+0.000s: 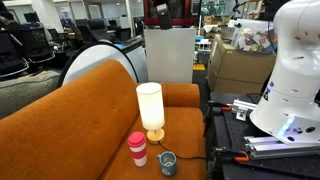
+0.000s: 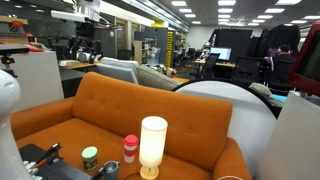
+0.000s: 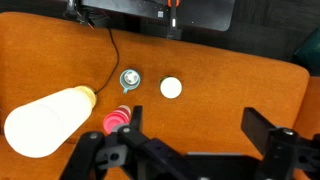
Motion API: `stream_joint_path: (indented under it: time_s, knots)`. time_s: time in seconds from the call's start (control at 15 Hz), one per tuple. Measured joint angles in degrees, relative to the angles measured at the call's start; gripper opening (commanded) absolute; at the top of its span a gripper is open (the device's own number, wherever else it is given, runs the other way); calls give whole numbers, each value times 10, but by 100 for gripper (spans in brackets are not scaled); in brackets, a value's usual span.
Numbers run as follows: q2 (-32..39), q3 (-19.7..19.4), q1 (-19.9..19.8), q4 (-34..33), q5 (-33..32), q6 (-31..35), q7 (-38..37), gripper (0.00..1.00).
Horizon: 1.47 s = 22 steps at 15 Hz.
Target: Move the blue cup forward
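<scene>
The blue cup (image 3: 130, 79) is small, squat and grey-blue. It stands upright on the orange sofa seat (image 3: 230, 70), seen from above in the wrist view. It also shows in both exterior views (image 1: 167, 162) (image 2: 90, 158). My gripper (image 3: 200, 130) is open and empty, high above the seat, with its fingers at the lower edge of the wrist view. The cup lies up and to the left of the left finger, well apart from it. The gripper shows in exterior view 2.
A red-pink tumbler (image 3: 117, 122) (image 1: 137, 148) stands close beside the cup. A cream cylinder lamp (image 3: 45, 122) (image 1: 150, 108) stands by it, its black cable (image 3: 108, 55) running off the seat. A small jar with a pale green lid (image 3: 172, 88) lies right of the cup. The robot base (image 1: 290, 80) stands beside the sofa.
</scene>
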<state>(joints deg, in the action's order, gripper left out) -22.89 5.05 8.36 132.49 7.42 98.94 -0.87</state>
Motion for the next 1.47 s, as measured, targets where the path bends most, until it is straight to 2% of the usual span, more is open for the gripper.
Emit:
stream_joint_path:
  time_s: [1.27,1.47]
  knots:
    - [1,0,-1,0,0,0,0,100]
    - [26,-10,-12,2,0,14,1,100]
